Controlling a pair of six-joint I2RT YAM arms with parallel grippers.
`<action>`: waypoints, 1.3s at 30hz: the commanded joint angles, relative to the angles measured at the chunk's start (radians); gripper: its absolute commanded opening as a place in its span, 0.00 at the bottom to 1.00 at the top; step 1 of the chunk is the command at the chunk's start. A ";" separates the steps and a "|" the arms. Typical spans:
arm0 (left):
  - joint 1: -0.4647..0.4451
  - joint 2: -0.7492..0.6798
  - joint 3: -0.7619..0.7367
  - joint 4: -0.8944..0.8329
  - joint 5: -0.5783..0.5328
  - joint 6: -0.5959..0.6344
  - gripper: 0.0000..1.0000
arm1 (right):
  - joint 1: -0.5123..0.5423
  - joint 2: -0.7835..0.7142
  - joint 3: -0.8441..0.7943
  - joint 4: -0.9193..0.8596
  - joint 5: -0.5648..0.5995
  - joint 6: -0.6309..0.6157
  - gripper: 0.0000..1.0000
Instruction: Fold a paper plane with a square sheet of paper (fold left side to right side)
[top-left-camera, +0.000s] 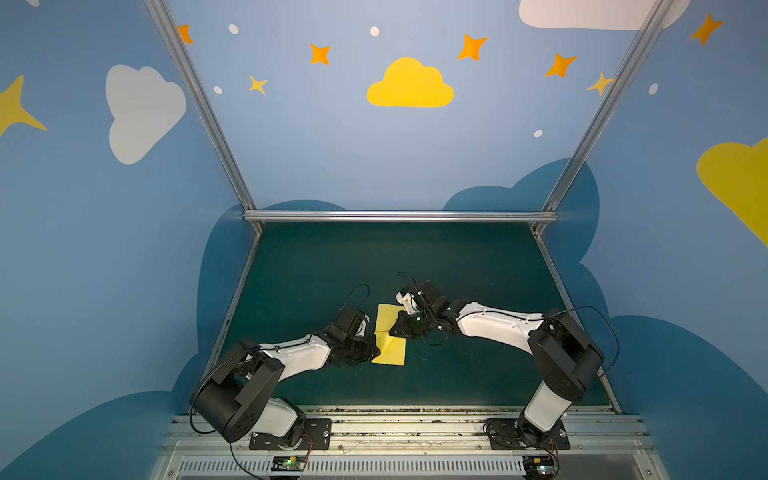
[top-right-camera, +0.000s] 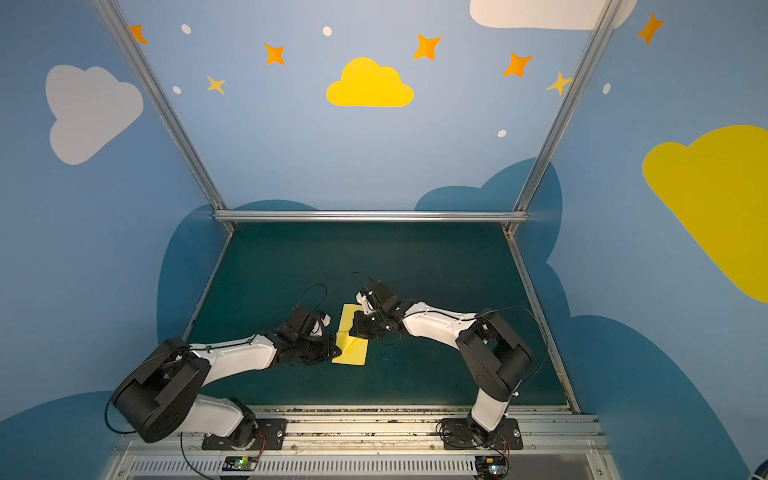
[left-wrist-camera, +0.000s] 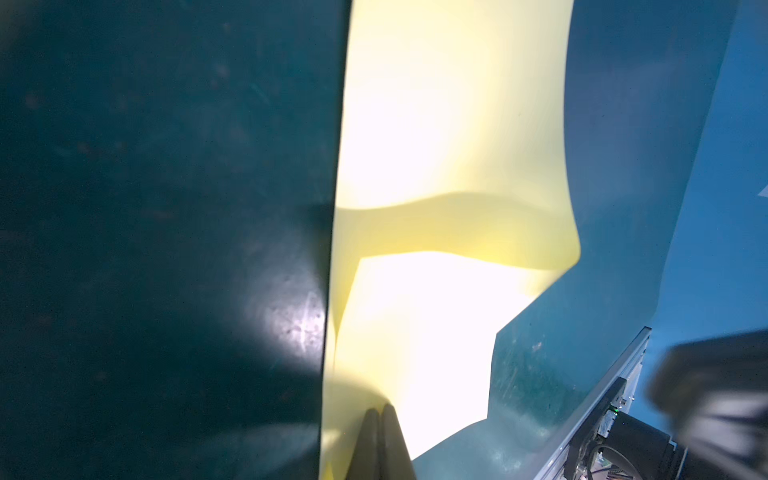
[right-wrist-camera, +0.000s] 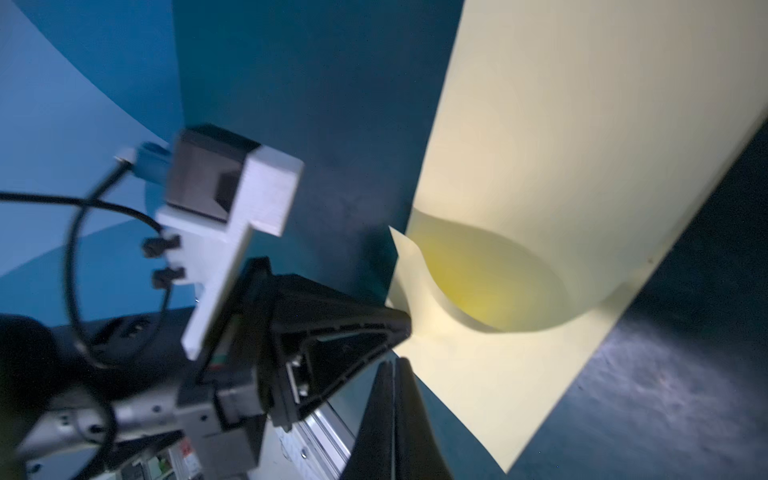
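The square sheet of paper (top-left-camera: 394, 354) (top-right-camera: 354, 355) lies folded on the green mat as a pale yellow strip. Part of its upper layer (left-wrist-camera: 457, 224) (right-wrist-camera: 490, 282) curls up off the lower one. My left gripper (top-left-camera: 377, 352) (top-right-camera: 338, 353) (left-wrist-camera: 380, 409) is shut, with its tips resting on the paper's left edge. My right gripper (top-left-camera: 392, 331) (top-right-camera: 352, 332) (right-wrist-camera: 392, 362) is shut with nothing between its fingers. In the right wrist view its tips are at the paper's edge, close to the left gripper's tip (right-wrist-camera: 405, 326). A paper plane is not in view.
The green mat (top-left-camera: 415, 257) is bounded by an aluminium rail (top-left-camera: 399, 216) at the back and slanted rails along both sides. The arms' base rail (top-left-camera: 395, 428) runs along the front. Blue painted walls stand on three sides.
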 joint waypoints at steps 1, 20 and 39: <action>-0.001 0.016 -0.017 -0.030 -0.036 0.019 0.04 | 0.038 0.024 0.043 -0.141 0.017 -0.100 0.00; 0.000 0.026 -0.010 -0.029 -0.027 0.021 0.04 | 0.098 0.179 0.173 -0.127 0.024 -0.092 0.00; 0.000 0.038 0.001 -0.025 -0.016 0.021 0.04 | -0.003 0.183 -0.018 -0.005 0.014 -0.045 0.00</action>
